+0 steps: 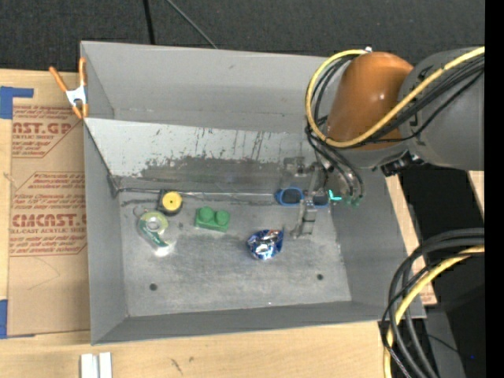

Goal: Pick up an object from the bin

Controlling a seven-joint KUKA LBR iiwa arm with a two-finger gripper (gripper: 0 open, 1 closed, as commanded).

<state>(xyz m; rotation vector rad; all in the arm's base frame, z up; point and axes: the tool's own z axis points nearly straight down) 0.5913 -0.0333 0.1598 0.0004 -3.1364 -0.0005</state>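
Five things rest on the floor of the bin (236, 290): a yellow disc (171, 202), a clear roll (153, 227), a green block (212, 219), a blue-rimmed dark object and a crumpled blue-and-white piece (265, 244). Our pincer (305, 217) is low at the right, just beside that crumpled piece; whether it is released or clenched we cannot tell. We judge the pick not yet made: grasping and lifting remain.
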